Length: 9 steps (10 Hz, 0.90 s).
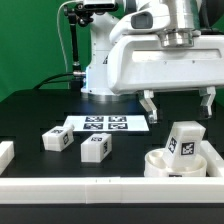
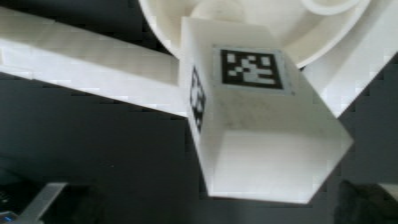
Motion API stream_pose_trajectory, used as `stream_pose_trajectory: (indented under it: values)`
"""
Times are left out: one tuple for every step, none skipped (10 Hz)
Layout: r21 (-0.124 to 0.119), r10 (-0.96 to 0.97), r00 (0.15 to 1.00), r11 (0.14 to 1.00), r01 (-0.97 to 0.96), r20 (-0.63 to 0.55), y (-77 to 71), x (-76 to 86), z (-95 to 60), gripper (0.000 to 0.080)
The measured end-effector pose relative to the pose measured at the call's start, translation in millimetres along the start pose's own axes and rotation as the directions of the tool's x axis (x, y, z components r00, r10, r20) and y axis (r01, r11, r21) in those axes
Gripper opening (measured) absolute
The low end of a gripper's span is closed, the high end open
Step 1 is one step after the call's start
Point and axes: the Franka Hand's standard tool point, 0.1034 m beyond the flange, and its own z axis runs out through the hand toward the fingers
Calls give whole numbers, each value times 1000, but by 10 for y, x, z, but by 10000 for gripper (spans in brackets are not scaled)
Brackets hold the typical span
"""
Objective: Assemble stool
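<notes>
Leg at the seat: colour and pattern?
White leg, black-and-white square tag; wrist view shows it best.

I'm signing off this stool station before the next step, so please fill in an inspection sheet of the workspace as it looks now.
Surface: black table with a white rail along its near edge.
Job's things: seat at the exterior view's right, with the upright leg standing at it; first loose leg and second loose leg lie near the marker board.
Clutter: nothing seen.
Grippers: gripper open, above the upright leg, not gripping it.
Cables: dark cable beside the arm's base.
Surroundings: green backdrop.
</notes>
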Motion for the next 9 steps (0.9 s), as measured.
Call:
stream_pose_trajectory:
  values:
    - [6, -2, 1000, 1000, 2, 10, -51, -29, 14, 649]
    - [40, -1, 994, 999, -4, 112, -138, -106, 32, 649]
    - [58, -3, 987, 998, -6, 161, -155, -73, 19, 649]
    - [84, -3, 969, 996, -18, 246, -196, -113, 6, 649]
    - [101, -6, 955, 995, -25, 297, -219, -102, 2, 649]
    - [108, -6, 946, 994, -31, 325, -232, -111, 18, 649]
    - [130, -15, 905, 990, -45, 425, -286, -176, -15, 649]
    - [133, -18, 902, 990, -44, 432, -280, -129, -4, 649]
    - [139, -35, 904, 990, -27, 426, -260, -131, 4, 649]
